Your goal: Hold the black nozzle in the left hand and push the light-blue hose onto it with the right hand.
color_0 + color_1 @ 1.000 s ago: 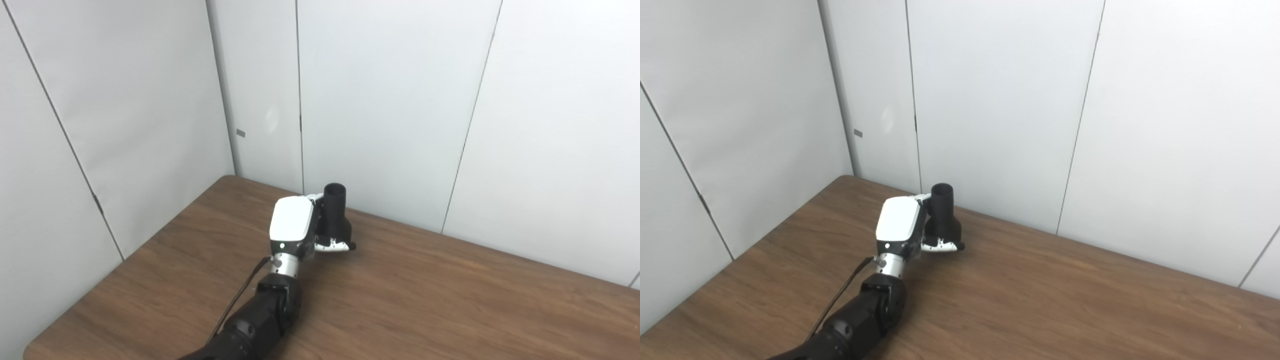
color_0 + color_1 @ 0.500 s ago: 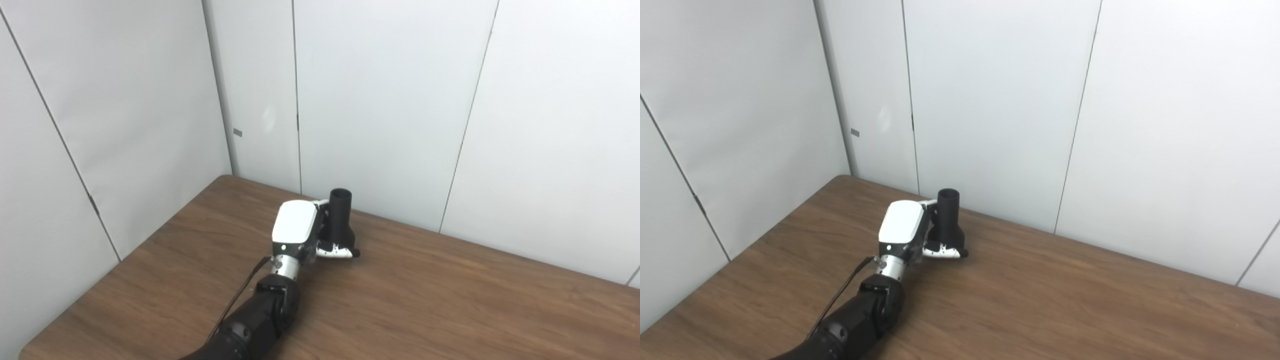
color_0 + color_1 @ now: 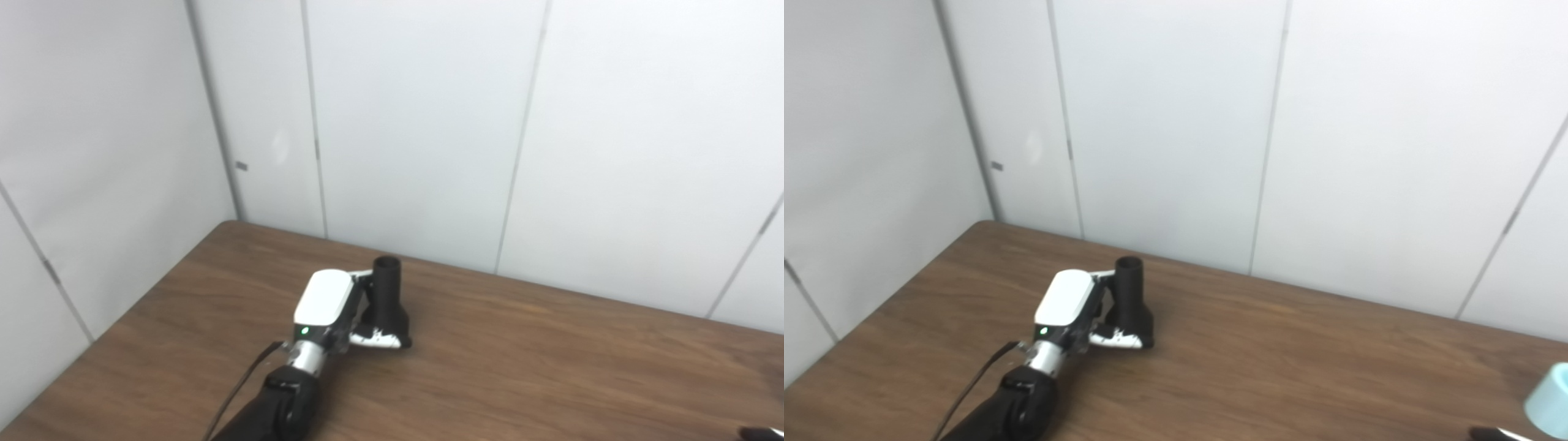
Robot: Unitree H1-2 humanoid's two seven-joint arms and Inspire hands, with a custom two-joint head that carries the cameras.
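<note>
Left hand: your left hand (image 3: 327, 306) is clasped around the black nozzle (image 3: 387, 300), fingers wrapped about its wider lower body, white back of the hand turned up toward the cameras.
Nozzle position: it sits just on the far side of your palm, its flared base at or very near the wooden table (image 3: 551, 361) (you cannot tell from here whether it actually touches).
Nozzle axis: the long axis stands nearly upright, tilted slightly; the narrow neck rises above your fingers.
Nozzle opening: the round mouth (image 3: 1129, 264) faces up and a little toward the wall panels (image 3: 416, 122); it is a hollow tube with nothing showing inside it.
Light-blue hose: only its pale end (image 3: 1548, 401) shows, at the right edge of the right eye view, well apart from your left hand.
Right hand: you get just a dark sliver (image 3: 1494, 434) at the bottom right corner, below the hose end; whether it grips anything cannot be told.
</note>
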